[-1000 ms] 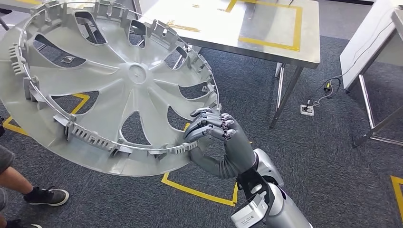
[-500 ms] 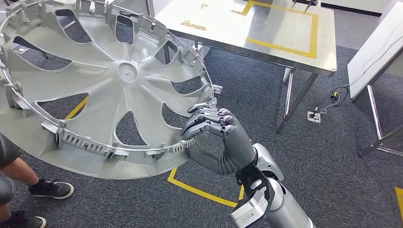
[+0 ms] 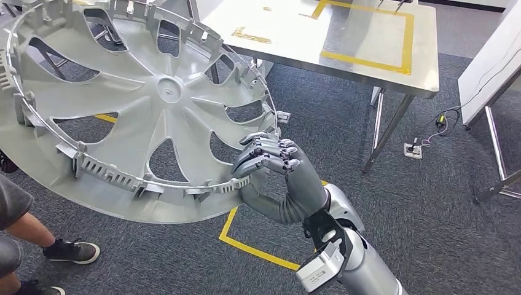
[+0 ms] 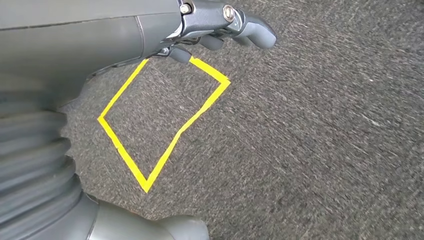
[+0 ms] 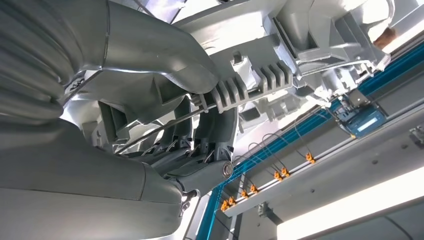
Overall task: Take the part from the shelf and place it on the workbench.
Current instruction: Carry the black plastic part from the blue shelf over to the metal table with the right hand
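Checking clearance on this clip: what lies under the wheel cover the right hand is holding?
Through the wheel cover openings: grey carpet and yellow floor tape. Its solid spokes hide the rest. The right hand grips its rim.

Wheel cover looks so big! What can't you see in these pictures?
- Wheel cover: far rim cut off by the head view's left and top edges.
- Right robot hand: thumb tip hidden behind the cover's rim in the head view.
- Person: mostly cut off at the left edge.
- Workbench: far end cut off at the top.
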Tool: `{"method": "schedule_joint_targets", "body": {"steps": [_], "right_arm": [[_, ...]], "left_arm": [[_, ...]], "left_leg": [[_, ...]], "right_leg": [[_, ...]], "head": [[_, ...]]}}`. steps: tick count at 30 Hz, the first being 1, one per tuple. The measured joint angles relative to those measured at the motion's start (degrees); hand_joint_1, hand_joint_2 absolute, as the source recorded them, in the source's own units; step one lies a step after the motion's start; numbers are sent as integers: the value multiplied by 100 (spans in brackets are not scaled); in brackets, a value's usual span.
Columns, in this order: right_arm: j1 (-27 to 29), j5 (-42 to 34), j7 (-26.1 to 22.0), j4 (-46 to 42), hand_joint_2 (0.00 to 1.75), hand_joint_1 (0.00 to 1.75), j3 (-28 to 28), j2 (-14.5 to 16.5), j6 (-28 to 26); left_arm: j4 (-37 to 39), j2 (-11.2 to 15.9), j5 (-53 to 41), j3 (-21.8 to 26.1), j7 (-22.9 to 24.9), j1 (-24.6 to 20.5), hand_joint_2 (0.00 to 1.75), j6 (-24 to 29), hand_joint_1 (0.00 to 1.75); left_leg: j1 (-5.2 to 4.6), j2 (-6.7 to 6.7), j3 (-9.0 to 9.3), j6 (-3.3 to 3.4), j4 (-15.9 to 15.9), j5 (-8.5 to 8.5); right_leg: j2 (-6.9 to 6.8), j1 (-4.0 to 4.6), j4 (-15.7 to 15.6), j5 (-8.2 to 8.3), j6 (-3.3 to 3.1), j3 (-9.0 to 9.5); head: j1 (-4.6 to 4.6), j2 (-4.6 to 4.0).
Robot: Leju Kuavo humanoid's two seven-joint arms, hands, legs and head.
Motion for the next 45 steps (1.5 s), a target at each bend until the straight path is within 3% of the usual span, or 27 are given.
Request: {"method": "schedule_joint_targets", "body": {"steps": [1,2,4,5,7,11,12,14,15,16,17,18,20,22,25,27,30,32,36,38,39,40,42,44,45], "right_arm": [[6,0,0,5,175,175,0,0,4],[15,-2,1,11,175,175,0,0,8],[30,-7,4,17,175,175,0,0,12],[33,-12,3,18,175,175,0,0,11],[36,-37,-8,20,175,175,0,0,9],[41,-113,-31,44,175,175,0,-2,19],[42,-124,-36,46,175,175,0,-2,22],[51,-132,-42,51,175,175,0,-2,24],[60,-133,-43,57,175,175,0,-3,25],[69,-133,-41,64,175,175,0,-4,25],[78,-133,-39,71,175,175,0,-5,26],[85,-133,-37,75,175,175,0,-7,27],[89,-133,-37,76,175,175,-1,-9,28],[90,-136,-40,75,175,175,-2,-9,27],[105,-140,-39,72,175,175,-2,-8,27],[109,-157,-21,69,175,175,-6,-6,27],[107,-201,4,70,175,175,-21,-4,26],[111,-211,14,72,175,175,-28,-4,27],[113,-217,25,74,175,175,-33,-4,28],[112,-227,36,74,175,175,-38,-4,28],[111,-240,39,75,175,175,-43,-4,28],[115,-253,40,75,175,175,-48,-5,29],[135,-270,35,75,175,175,-54,-6,34],[153,-273,35,74,175,175,-55,-7,39],[163,-275,34,74,175,175,-56,-7,40]], "left_arm": [[0,9,-1,0,2,8,175,0,0],[0,18,-2,0,3,14,175,0,0],[-1,33,-6,0,5,14,175,0,0],[1,33,-8,-1,10,12,175,-1,0],[4,26,-9,-2,26,12,175,-2,0],[5,27,5,-1,34,22,175,-1,0],[4,28,9,-1,30,21,175,-1,0],[2,28,19,-1,21,24,175,0,0],[2,28,24,-1,19,28,175,0,0],[2,28,29,-1,19,32,175,0,0],[2,28,33,-1,19,34,175,0,0],[2,28,34,-2,18,34,175,0,0],[3,22,36,-1,15,33,175,0,0],[3,13,37,-1,13,32,175,-1,0],[4,3,37,-1,22,27,175,-1,0],[3,3,37,-2,33,19,175,-1,0],[2,4,39,-2,42,26,175,-2,0],[2,7,43,-2,45,37,175,-2,0],[2,10,46,-1,45,40,175,-2,0],[2,16,49,-2,40,38,175,-2,0],[3,16,52,-2,36,35,175,-3,0],[4,15,55,-2,31,34,175,-3,0],[7,5,61,-2,20,35,175,-4,0],[4,2,63,-2,6,32,175,-4,0],[3,0,63,-2,1,28,175,-4,0]], "left_leg": [[14,6,-91,-18,97,52],[27,13,-73,-34,-27,209],[54,38,207,-62,-725,640],[59,42,357,-52,-1057,772],[53,38,487,25,-1343,814],[38,21,510,220,-1353,771],[41,20,522,252,-1359,764],[27,20,532,293,-1359,741],[17,20,540,306,-1358,730],[6,18,551,317,-1358,718],[-3,11,571,321,-1358,705],[-11,1,598,320,-1358,690],[-28,-21,645,298,-1357,654],[-37,-29,660,244,-1362,626],[-33,-14,681,144,-1370,597],[-38,6,574,88,-1104,440],[-10,20,39,21,-76,19],[6,21,-155,-10,211,34],[14,23,-119,-19,71,201],[22,28,78,-21,-363,457],[24,32,250,-16,-728,597],[20,34,405,23,-1064,721],[15,40,557,135,-1380,760],[24,62,576,236,-1388,745],[28,82,590,268,-1393,733]], "right_leg": [[4,-5,3,-23,8,24],[8,-13,8,-50,25,54],[11,-34,32,-119,86,119],[15,-31,61,-157,126,131],[22,-8,91,-201,194,128],[27,-19,232,-325,292,80],[28,-20,475,-453,311,-38],[31,-15,1264,-777,321,-467],[32,-12,1616,-869,316,-685],[32,-9,1791,-854,301,-824],[32,-4,1738,-724,277,-848],[34,6,1457,-501,241,-754],[35,49,642,-79,149,-411],[26,96,189,54,98,-219],[34,93,101,45,67,-176],[27,47,33,55,19,-101],[13,28,18,15,-27,-30],[21,22,20,-19,-22,6],[29,15,22,-42,-7,35],[32,4,29,-71,17,73],[36,10,54,-106,52,88],[42,15,67,-138,100,103],[54,29,100,-198,200,107],[57,17,332,-336,264,3],[56,12,629,-475,286,-148]], "head": [[1,0],[-1,0],[0,0],[-9,0],[-13,0],[3,0],[15,0],[38,0],[45,0],[47,0],[49,0],[50,0],[51,0],[50,0],[52,0],[32,0],[13,0],[11,0],[11,0],[11,0],[2,0],[2,0],[2,0],[26,0],[38,0]]}}
